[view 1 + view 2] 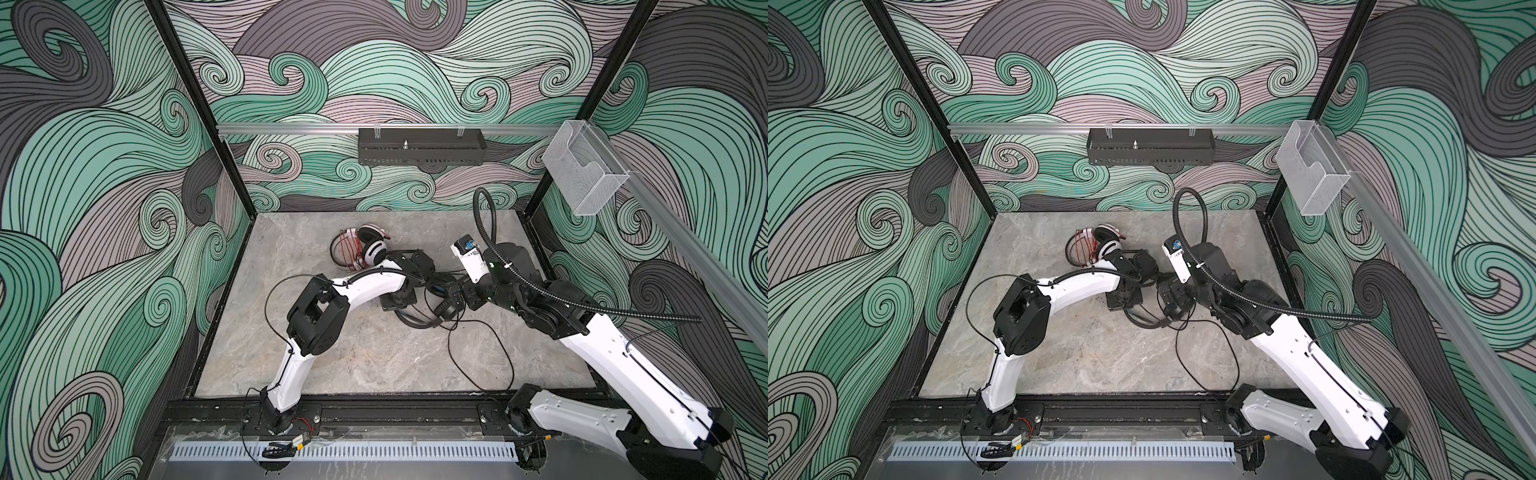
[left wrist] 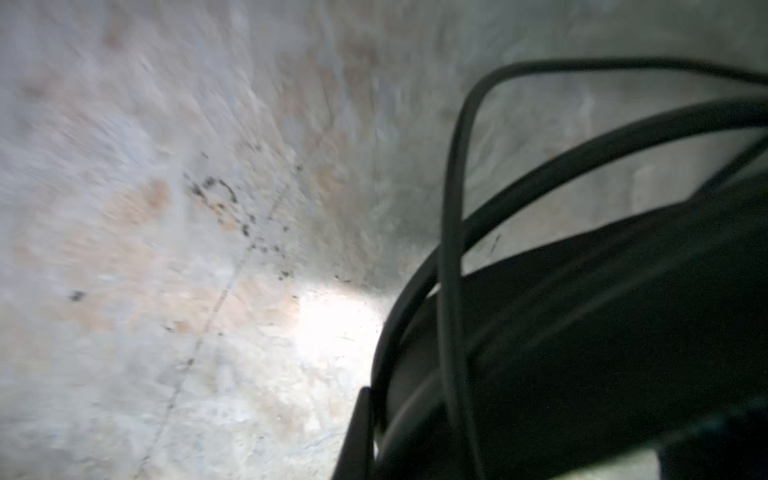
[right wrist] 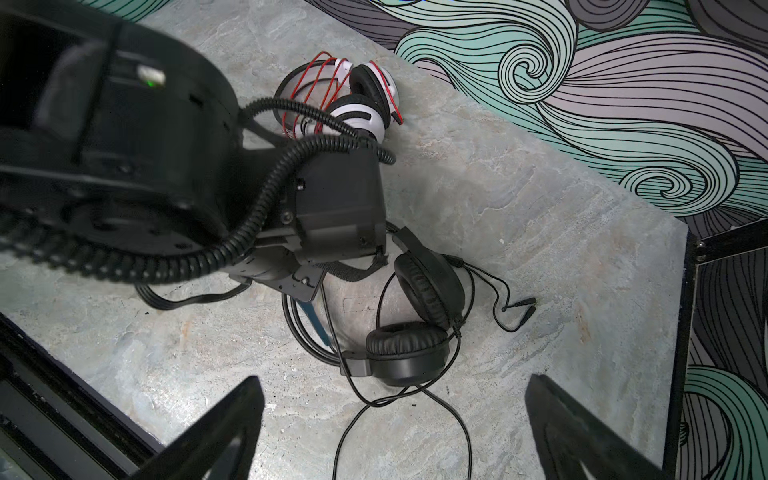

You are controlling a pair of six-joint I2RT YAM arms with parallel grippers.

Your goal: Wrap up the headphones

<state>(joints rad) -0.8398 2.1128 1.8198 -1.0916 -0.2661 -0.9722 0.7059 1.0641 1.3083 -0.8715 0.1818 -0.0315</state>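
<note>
Right wrist view: the right pincer (image 3: 395, 384) hangs apart over the loose black cord (image 3: 459, 412), free to gather it. Mid-scene on the table (image 3: 540, 208), the left pincer (image 3: 307, 286) is closed at the black headphones (image 3: 415, 353), probably to pin them. Far left, the white headphones (image 3: 365, 112) lie wrapped in their red cord (image 3: 320, 83).

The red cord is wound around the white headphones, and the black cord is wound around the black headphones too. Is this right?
Not fully. The black cord is not wound: the right wrist view shows it trailing loose over the table beside the black headphones. The red cord is indeed wound around the white headphones.
</note>
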